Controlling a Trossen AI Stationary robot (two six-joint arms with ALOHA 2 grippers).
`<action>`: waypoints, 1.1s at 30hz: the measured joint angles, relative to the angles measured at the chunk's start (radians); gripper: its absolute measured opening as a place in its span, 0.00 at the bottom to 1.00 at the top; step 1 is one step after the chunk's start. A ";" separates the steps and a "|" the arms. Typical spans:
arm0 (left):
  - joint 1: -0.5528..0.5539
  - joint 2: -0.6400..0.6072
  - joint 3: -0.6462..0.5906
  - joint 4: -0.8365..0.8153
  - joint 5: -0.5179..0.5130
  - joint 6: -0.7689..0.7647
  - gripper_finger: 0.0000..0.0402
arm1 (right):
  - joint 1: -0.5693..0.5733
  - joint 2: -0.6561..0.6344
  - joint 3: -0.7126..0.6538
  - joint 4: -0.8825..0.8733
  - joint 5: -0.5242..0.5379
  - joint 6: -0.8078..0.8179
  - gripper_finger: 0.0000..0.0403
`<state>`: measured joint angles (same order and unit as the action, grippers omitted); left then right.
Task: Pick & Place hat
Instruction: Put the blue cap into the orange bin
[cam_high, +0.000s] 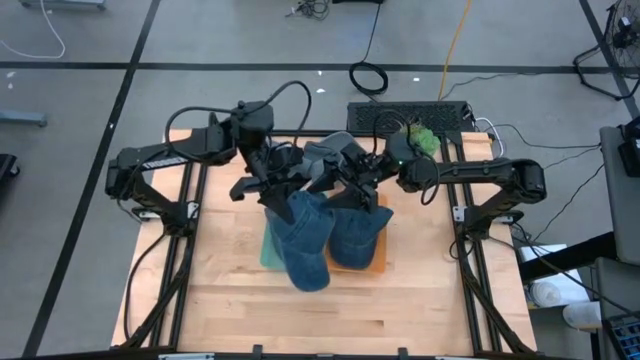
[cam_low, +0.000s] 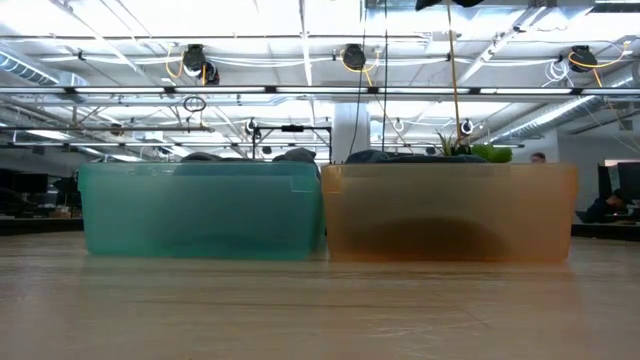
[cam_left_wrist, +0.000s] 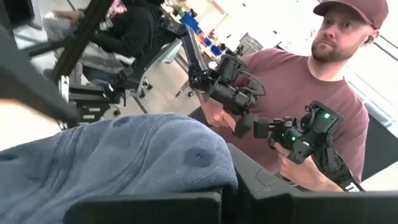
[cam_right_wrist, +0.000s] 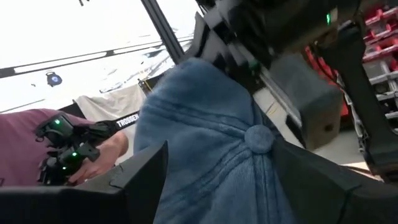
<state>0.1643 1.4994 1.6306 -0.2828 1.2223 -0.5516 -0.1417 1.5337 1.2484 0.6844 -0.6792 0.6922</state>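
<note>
One blue cap is held up over the middle of the table, and another lies in the orange bin. In the high view my left gripper (cam_high: 277, 196) is shut on the left blue cap (cam_high: 306, 246), which is above the teal bin (cam_high: 267, 256). My right gripper (cam_high: 347, 196) is part open around the same cap. Each wrist view shows the left cap's crown and top button close up. The low view shows both bins, teal (cam_low: 200, 212) and orange (cam_low: 450, 215), and the right blue cap as a dark shape in the orange one. My left gripper holds the left blue cap by the cloth of its crown near the top button (cam_left_wrist: 199, 157); the fingers (cam_left_wrist: 143, 208) hide the place of contact. The cap is lifted clear and hangs below the gripper. My right gripper has the left cap's crown between its two open fingers (cam_right_wrist: 146, 177), just below the top button (cam_right_wrist: 258, 138). The cloth lies smooth between them, and the layers cannot be told. The right cap lies in the orange bin.
A grey cap (cam_high: 335, 150) lies behind the grippers near the table's far edge. A black box and a green plant (cam_high: 420, 135) stand beyond it. A person in a maroon shirt (cam_left_wrist: 292, 81) stands past the near edge holding control handles. Bare wood lies toward the near edge (cam_high: 320, 320).
</note>
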 joint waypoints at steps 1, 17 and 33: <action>0.002 0.000 0.000 0.004 0.000 0.001 0.00 | 0.000 0.001 0.000 0.000 0.000 0.003 0.69; 0.006 0.000 0.000 0.000 0.026 -0.007 0.00 | 0.000 0.001 0.000 0.030 -0.058 0.067 0.53; -0.012 0.022 0.000 0.106 0.082 -0.035 0.00 | 0.013 0.000 -0.001 -0.019 0.019 -0.074 0.63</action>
<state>0.1519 1.5214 1.6304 -0.1764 1.3047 -0.5865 -0.1287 1.5341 1.2471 0.6654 -0.6601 0.6185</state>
